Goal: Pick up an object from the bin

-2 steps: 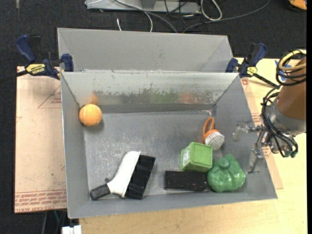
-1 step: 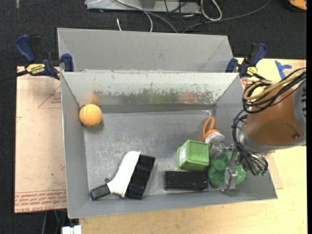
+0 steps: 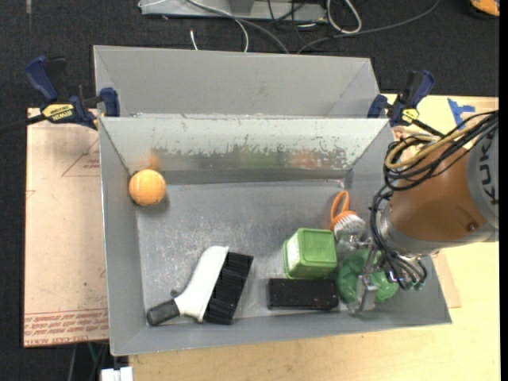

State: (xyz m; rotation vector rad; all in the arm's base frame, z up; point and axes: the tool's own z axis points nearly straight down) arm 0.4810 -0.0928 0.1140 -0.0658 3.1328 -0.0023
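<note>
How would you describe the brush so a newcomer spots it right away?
Start at the grey bin's near-left corner. The brush lies there on the floor, left of the black block. It alone has a white handle with black bristles.

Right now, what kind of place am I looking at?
Probably a robotics lab or test cell: a robot arm reaches into a grey metal bin holding an orange ball, a brush and a green block, with cables on dark floor behind.
</note>
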